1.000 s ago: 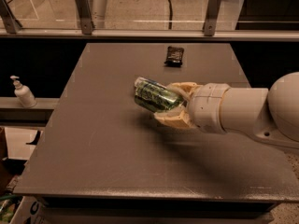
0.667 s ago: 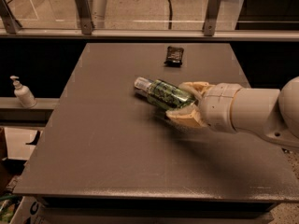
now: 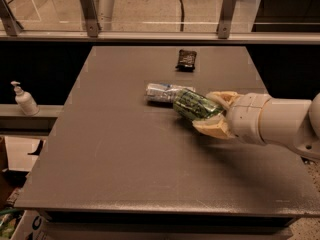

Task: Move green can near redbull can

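The green can point(image 3: 196, 104) is a stout dark-green can with pale markings, held tilted on its side just above the table. My gripper point(image 3: 216, 115) comes in from the right on a white arm and is shut on the green can, one cream finger above it and one below. The redbull can point(image 3: 163, 92) is a slim silver can with blue patches. It lies on its side on the table right behind and to the left of the green can; its right end is hidden by the green can.
A small black packet point(image 3: 186, 59) lies near the far edge of the dark table point(image 3: 125, 159). A railing with metal posts point(image 3: 89, 9) runs behind the table. A white pump bottle point(image 3: 24, 100) stands on a ledge to the left.
My gripper has drawn back to the right with the green can, uncovering the redbull can lying behind it on the table.
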Controlling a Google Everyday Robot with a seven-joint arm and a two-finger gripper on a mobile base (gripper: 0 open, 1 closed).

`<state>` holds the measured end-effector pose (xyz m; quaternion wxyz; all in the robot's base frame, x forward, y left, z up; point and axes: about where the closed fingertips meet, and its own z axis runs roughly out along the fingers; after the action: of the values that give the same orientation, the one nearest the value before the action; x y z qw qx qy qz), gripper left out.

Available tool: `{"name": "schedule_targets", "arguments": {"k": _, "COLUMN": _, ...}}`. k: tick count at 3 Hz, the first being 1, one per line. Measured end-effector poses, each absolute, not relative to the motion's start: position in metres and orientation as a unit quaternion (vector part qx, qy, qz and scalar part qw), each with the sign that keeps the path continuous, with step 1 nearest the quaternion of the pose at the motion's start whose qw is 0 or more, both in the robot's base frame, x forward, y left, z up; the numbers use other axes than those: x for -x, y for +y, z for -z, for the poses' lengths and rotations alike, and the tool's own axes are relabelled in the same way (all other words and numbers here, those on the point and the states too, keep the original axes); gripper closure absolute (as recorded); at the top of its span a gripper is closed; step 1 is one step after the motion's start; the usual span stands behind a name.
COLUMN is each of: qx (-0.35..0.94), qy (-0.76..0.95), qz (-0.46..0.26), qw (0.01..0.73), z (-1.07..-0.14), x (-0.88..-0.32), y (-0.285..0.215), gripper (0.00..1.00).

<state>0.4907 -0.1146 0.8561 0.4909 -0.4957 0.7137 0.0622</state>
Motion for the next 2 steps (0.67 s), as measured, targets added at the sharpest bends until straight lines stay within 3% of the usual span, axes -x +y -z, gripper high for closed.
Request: {"name": "schedule_targets", "arguments": {"k": 2, "qx": 0.491, "qy": 0.726, "qz": -0.052, "qw": 0.479, "z": -0.8392, "x": -0.4963, "y": -0.1288, "gripper": 1.00}}
